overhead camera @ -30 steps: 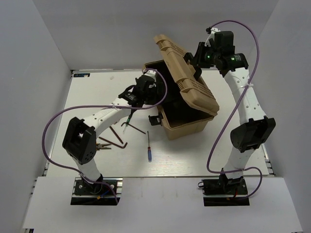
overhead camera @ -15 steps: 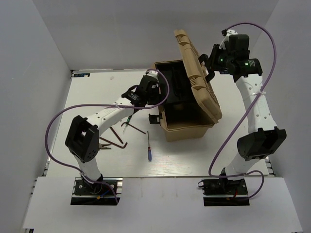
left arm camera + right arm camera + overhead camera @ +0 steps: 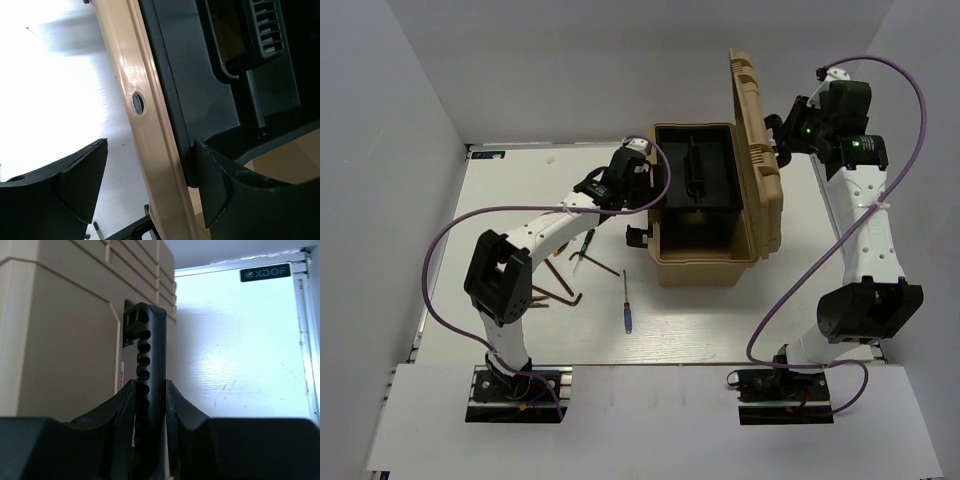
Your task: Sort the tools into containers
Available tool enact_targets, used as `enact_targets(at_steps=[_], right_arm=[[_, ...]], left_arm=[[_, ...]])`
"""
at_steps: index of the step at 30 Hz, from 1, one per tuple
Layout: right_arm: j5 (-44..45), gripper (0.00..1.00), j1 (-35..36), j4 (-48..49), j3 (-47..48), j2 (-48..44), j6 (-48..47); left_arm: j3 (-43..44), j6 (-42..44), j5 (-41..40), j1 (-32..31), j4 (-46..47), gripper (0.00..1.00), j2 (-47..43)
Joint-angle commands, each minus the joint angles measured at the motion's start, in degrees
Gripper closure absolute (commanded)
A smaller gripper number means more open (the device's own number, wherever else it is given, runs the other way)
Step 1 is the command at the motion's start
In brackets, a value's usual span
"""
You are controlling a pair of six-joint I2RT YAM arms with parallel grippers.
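Dial reference: overhead view, toolbox [image 3: 700,268] at centre, 6 o'clock toward my bases.

1. Nearest, at 7 o'clock: the blue-handled screwdriver [image 3: 627,315] lies alone on the table [image 3: 520,190].
2. At 8 o'clock: the L-shaped rods [image 3: 563,292] lie close together. A yellow-handled item beside them is probably the pliers, but my left arm covers most of it.
3. Centre: the toolbox is open and the black inner tray [image 3: 695,175] is exposed. I see no tool in it, so sorting has not begun.
4. At 10 o'clock: my left pincer [image 3: 150,165] is spread and straddles the box's left wall. One finger is outside and apart from the tan rim. The other is inside, against the tray edge.
5. At 3 o'clock: the lid [image 3: 757,150] stands roughly upright on its hinge.
6. At 2 o'clock, farthest: my right pincer [image 3: 150,390] is pressed together on the black handle [image 3: 150,340] and holds the lid up.

Hazards:
- If the right pincer lets go before the lid is past vertical, the lid may drop onto my left finger inside the box.
- If the left arm moves sideways before lifting, it will drag or tip the box.
- If the box slides toward 8 o'clock, it may scatter the rods.
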Motion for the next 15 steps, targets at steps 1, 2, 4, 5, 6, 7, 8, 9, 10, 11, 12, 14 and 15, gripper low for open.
enact_targets(at_steps=[1, 2, 4, 5, 6, 7, 8, 9, 10, 11, 12, 14, 15], right_arm=[[6.4, 1.0, -5.0, 15.0, 1.4, -5.1, -4.1], [6.3, 1.0, -5.7, 14.8, 1.2, -5.2, -4.2], [6.4, 1.0, -7.0, 14.8, 0.3, -4.8, -4.8], [6.1, 1.0, -7.3, 14.8, 0.1, -4.9, -4.7], [6.0, 1.0, -7.7, 14.8, -0.1, -4.6, -4.9], [5.9, 1.0, -8.8, 14.6, -0.3, -4.5, -5.2], [5.4, 1.0, -9.1, 14.5, -1.0, -4.4, -5.1], [5.4, 1.0, -9.4, 14.5, -1.2, -4.2, -5.4], [5.3, 1.0, -10.3, 14.7, -1.2, -4.1, -5.4], [5.4, 1.0, -10.7, 14.5, -1.6, -4.1, -5.6], [5.4, 1.0, -11.2, 14.4, -1.8, -4.0, -5.5], [5.6, 1.0, -12.3, 14.1, -2.3, -4.0, -5.4], [3.3, 1.0, -12.9, 14.1, -2.9, -4.2, -5.4]], left_arm=[[-0.3, 2.9, -3.2, 3.0, -8.5, 0.21, 1.9], [-0.3, 2.9, -3.2, 3.0, -8.5, 0.21, 1.9], [-0.3, 2.9, -2.7, 3.5, -8.5, 0.21, 1.9], [-0.3, 2.9, -2.7, 4.0, -8.5, 0.21, 1.9], [-0.9, 3.4, -2.7, 4.0, -8.0, 0.21, 1.9], [-1.0, 3.4, -2.2, 4.6, -8.0, 0.21, 1.9], [-1.5, 3.4, -2.1, 4.6, -8.0, 0.21, 1.9], [-1.5, 3.4, -2.1, 4.6, -7.4, 0.21, 1.9], [-2.1, 3.4, -1.5, 5.1, -7.4, 0.21, 1.9], [-2.1, 3.4, -1.5, 5.1, -7.4, 0.21, 1.9], [-2.7, 3.4, -1.5, 5.1, -6.8, 0.21, 1.9], [-2.7, 3.4, -0.9, 5.6, -6.8, 0.21, 1.4], [-2.7, 3.4, -0.9, 5.6, -6.8, 0.21, 1.4]])
